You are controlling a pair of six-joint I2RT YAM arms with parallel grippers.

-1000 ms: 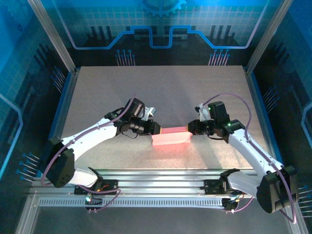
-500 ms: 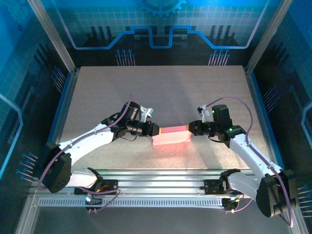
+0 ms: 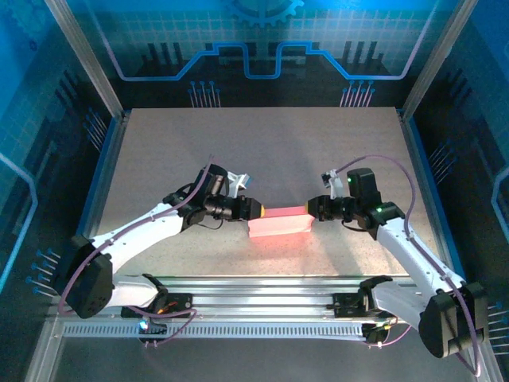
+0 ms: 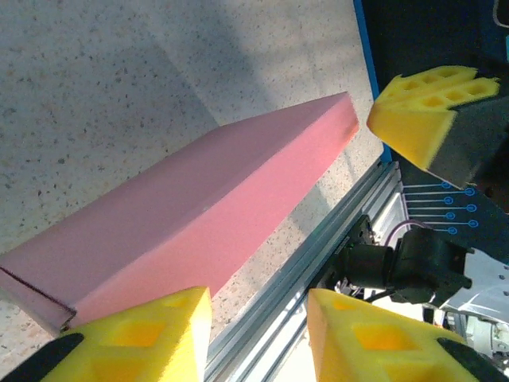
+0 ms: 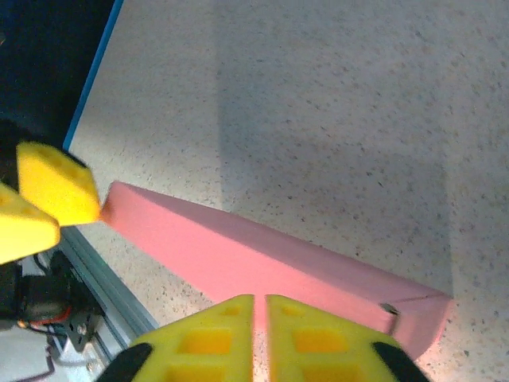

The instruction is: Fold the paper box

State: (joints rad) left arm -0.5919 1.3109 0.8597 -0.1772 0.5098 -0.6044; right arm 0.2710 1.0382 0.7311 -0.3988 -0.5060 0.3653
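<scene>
Between left tool (image 3: 260, 211) and right tool (image 3: 311, 208), flat on the table (image 3: 262, 151): paper box (image 3: 278, 224), pink, one item.
Form: shallow closed rectangle, top face down flat, long walls upright; no whitish inner side showing.
Left tool: pads (image 4: 135, 338) partly open, nothing held, one pad just beside the box's end.
Right tool: pads (image 5: 215, 334) pressed together, nothing visible between them, tips at the opposite end.
Progress, judged: main folding done.
Remaining, judged: end closures. A seam line (image 4: 32, 288) at the left tool's end and a notch (image 5: 389, 309) at the right tool's end look not fully seated.
</scene>
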